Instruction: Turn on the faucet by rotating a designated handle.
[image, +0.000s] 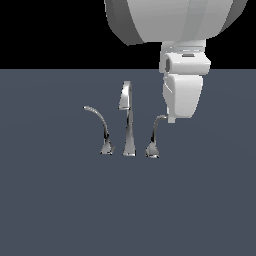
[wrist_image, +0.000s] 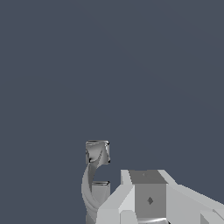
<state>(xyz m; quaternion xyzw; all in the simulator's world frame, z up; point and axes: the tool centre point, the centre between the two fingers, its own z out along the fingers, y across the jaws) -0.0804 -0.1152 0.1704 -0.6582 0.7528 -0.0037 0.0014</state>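
The faucet is a small mirror-chrome set on a flat grey-blue floor. Its tall central spout (image: 128, 120) has a hooked top. The handle (image: 154, 142) is the slim lever on the exterior view's right of the spout, with a flared base and an arm arching rightward. My gripper (image: 171, 119) hangs from the white hand, its fingertips right at the tip of the handle's arm; I cannot tell whether they touch. The jaws look closed together with nothing between them. In the wrist view the handle (wrist_image: 92, 179) curves up just beside the gripper (wrist_image: 144, 179).
A mirror-image lever (image: 101, 131) bends leftward on the exterior view's left of the spout. The arm's large white body (image: 170, 20) fills the upper part of the exterior view above the faucet. The floor (image: 60, 210) is plain grey-blue.
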